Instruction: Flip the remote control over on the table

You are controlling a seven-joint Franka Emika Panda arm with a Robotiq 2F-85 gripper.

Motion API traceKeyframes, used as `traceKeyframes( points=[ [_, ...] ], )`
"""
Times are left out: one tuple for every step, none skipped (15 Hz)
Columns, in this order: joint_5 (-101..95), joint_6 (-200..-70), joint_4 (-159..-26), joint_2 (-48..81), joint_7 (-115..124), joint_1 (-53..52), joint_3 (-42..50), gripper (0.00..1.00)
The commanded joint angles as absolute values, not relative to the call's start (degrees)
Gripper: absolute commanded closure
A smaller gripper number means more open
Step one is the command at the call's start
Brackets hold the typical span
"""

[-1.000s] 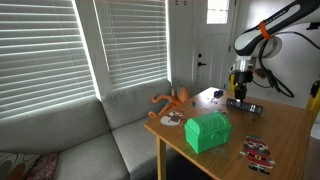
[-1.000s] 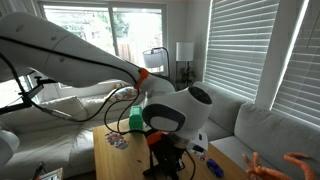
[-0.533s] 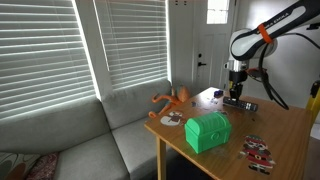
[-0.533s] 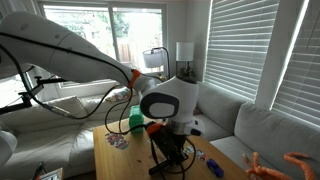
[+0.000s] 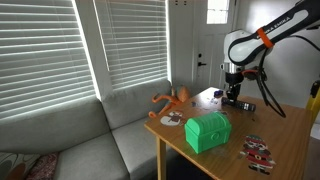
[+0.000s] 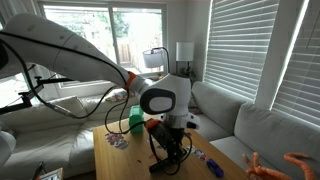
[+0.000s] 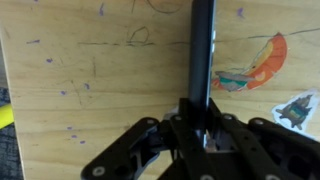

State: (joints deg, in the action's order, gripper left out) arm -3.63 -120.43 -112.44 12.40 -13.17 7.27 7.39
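Observation:
The remote control (image 7: 203, 50) is a slim black bar that runs from my jaws to the top edge of the wrist view, over the light-brown wooden table (image 7: 80, 90). My gripper (image 7: 200, 125) is shut on its near end, one finger on each side. In an exterior view the gripper (image 5: 232, 96) hangs just above the far part of the table (image 5: 285, 130), and the remote is plain to see under it. In the other exterior view the gripper (image 6: 170, 150) is low over the table (image 6: 108, 158).
A green chest-shaped box (image 5: 207, 131) (image 6: 135, 120) stands near the table's front edge, also seen behind the arm. An orange long-limbed toy (image 5: 172, 100) lies at the table corner. Colourful stickers (image 7: 250, 70) lie beside the remote. A grey sofa (image 5: 80, 150) runs alongside the table.
The arm has moved a little, and the gripper has shifted slightly along the table, still shut on the remote.

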Motion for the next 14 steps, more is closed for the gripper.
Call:
traceKeyframes(
  points=[
    [-5.46, -122.25, -114.5, 11.21, -10.39, 6.65, 6.61, 0.67],
    [-5.31, -122.26, -114.51, 11.33, -10.26, 6.56, 6.41, 0.61],
    [-5.07, -122.36, -114.59, 11.44, -10.28, 6.43, 6.09, 0.57],
    [-5.15, -122.4, -114.62, 11.56, -10.14, 6.29, 5.88, 0.54],
    [-5.09, -122.39, -114.66, 11.65, -9.92, 6.15, 5.7, 0.49],
    [-5.01, -122.45, -114.78, 11.66, -9.78, 6.03, 5.54, 0.46],
    [-4.93, -122.58, -115.03, 11.47, -9.62, 5.94, 5.4, 0.38],
    [-4.86, -122.83, -115.23, 11.4, -9.53, 5.89, 5.28, 0.33],
    [-4.94, -123.01, -115.46, 11.14, -9.4, 5.84, 5.2, 0.32],
    [-4.92, -123.26, -115.56, 11.03, -9.45, 5.82, 5.14, 0.3],
    [-5.0, -123.46, -115.68, 10.8, -9.41, 5.78, 5.11, 0.23],
    [-4.99, -123.68, -115.82, 10.5, -9.35, 5.77, 5.09, 0.06],
    [-4.89, -123.85, -115.85, 10.36, -9.44, 5.82, 5.1, 0.06],
    [-4.79, -123.99, -115.98, 10.08, -9.54, 5.88, 5.11, 0.01]
  ],
)
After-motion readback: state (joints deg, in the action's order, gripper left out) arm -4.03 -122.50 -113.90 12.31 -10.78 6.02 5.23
